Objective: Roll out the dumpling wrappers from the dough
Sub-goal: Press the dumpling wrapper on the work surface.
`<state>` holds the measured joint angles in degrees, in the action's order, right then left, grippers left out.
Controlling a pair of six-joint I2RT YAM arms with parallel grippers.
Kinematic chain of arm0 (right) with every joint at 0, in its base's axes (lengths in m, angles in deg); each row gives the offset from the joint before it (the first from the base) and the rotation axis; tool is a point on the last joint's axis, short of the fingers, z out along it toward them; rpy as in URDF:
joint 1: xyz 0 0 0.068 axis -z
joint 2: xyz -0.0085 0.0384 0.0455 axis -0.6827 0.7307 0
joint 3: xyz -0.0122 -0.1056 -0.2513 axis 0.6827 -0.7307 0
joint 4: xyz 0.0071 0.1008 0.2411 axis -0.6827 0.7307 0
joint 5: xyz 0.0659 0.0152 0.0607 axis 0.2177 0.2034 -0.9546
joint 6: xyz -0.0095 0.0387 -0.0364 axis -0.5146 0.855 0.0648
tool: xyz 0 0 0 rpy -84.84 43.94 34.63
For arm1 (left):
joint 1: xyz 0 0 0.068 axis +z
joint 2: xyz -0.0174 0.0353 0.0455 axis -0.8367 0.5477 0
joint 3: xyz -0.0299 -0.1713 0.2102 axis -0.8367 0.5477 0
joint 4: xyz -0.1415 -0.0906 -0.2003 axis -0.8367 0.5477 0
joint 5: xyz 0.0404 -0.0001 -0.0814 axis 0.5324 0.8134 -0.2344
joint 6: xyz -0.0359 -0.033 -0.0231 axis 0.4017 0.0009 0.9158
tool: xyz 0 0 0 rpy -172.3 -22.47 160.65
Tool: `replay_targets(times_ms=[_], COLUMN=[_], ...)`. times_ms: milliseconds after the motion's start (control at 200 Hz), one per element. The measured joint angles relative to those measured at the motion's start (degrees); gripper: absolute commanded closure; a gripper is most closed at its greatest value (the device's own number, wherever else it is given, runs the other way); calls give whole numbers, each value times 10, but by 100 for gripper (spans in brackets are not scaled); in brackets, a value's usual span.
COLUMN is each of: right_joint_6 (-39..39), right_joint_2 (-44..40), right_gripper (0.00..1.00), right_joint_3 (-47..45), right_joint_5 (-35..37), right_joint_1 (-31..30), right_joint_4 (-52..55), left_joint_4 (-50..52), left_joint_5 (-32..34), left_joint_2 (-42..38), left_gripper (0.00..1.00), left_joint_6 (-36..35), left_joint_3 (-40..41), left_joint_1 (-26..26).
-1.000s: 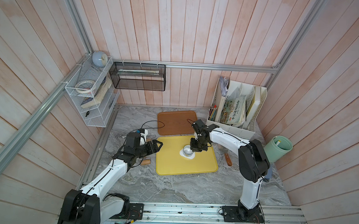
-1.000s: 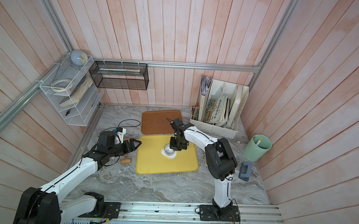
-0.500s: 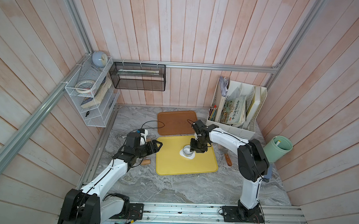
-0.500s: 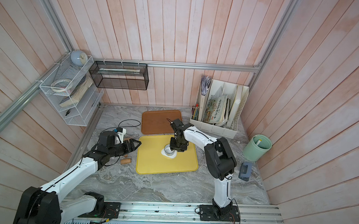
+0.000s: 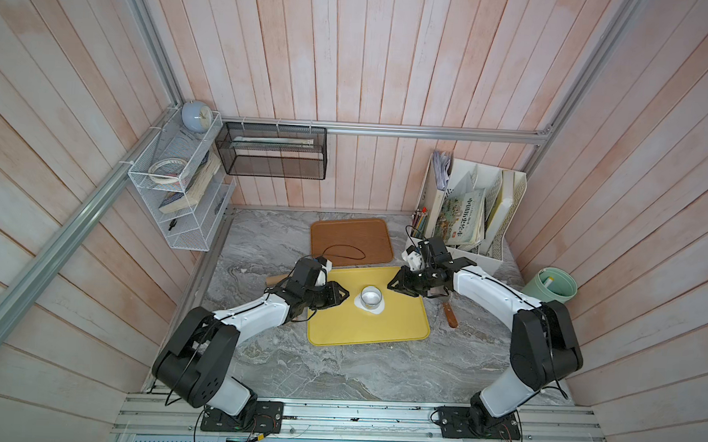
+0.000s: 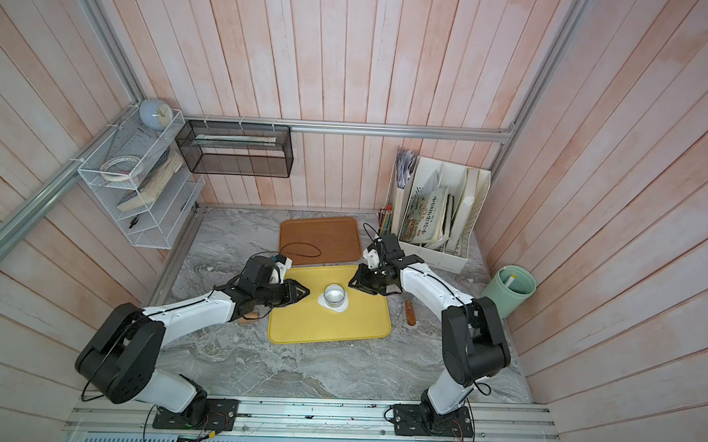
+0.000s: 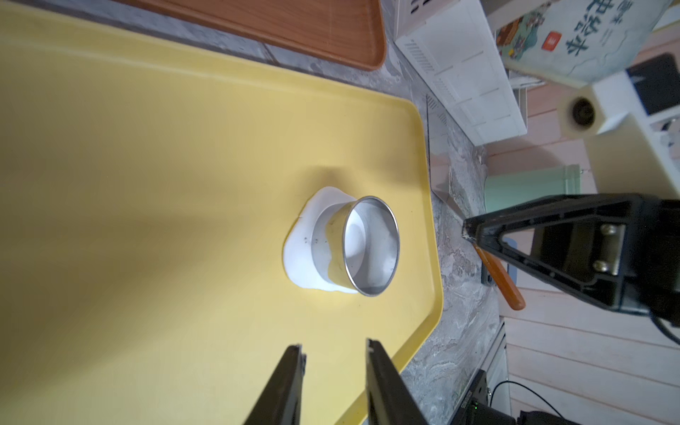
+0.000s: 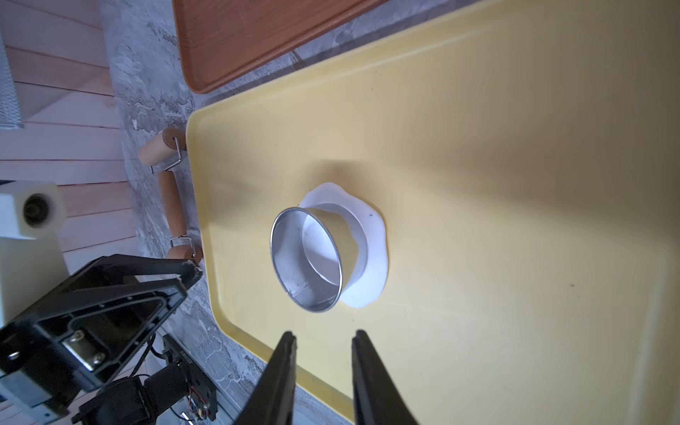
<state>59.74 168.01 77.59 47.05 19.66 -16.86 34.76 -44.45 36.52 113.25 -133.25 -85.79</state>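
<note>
The dough (image 5: 376, 310) is a flat white blob of irregular outline on the yellow tray (image 5: 359, 334). A metal ring cutter (image 5: 371, 290) stands upright on it, with white dough showing inside the ring (image 7: 331, 239). Separate dumpling wrappers are out of view. My left gripper (image 5: 345, 295) hangs over the tray's left part, pointing at the ring, a short way off. Its jaws (image 7: 334, 346) are open with nothing between them. My right gripper (image 5: 390, 285) faces the ring from the right, also apart from it, open and empty (image 8: 324, 334). The dough's rim (image 8: 375, 257) sticks out past the ring.
A wooden rolling pin (image 8: 171, 206) lies on the marble just left of the tray, partly under my left arm. A brown tray (image 5: 351, 240) sits behind the yellow one. A brown-handled knife (image 5: 450, 316), green cup (image 5: 550, 284) and white file organiser (image 5: 469, 219) stand to the right.
My right gripper has risen a little beside the ring and opened. My left gripper has moved right over the tray toward the ring, its jaws narrower than before.
</note>
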Motion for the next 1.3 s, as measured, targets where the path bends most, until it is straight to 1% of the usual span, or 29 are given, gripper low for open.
replay_targets(times_ms=[80,130,185,340,765,1300], right_joint_6=[-11,-17,-26,-41,-54,-55], right_joint_2=[23,37,51,80,86,108], right_gripper=[74,77,79,82,83,86], right_joint_3=[1,3,3,3,3,3], right_joint_5=[-28,-39,-47,-59,-64,-71], right_joint_1=[-2,-4,-4,-1,6,6], right_joint_4=[-23,-32,-40,-44,-57,-66], left_joint_4=[-22,-32,-40,-65,-104,-117], left_joint_5=[0,0,1,-3,-28,-45], left_joint_2=[40,56,67,83,124,145], left_gripper=[68,68,69,71,72,73], left_joint_6=[7,9,14,24,37,39], left_joint_3=[-19,-24,-24,-24,-35,-35], left_joint_1=[-14,-17,-18,-18,-20,-22])
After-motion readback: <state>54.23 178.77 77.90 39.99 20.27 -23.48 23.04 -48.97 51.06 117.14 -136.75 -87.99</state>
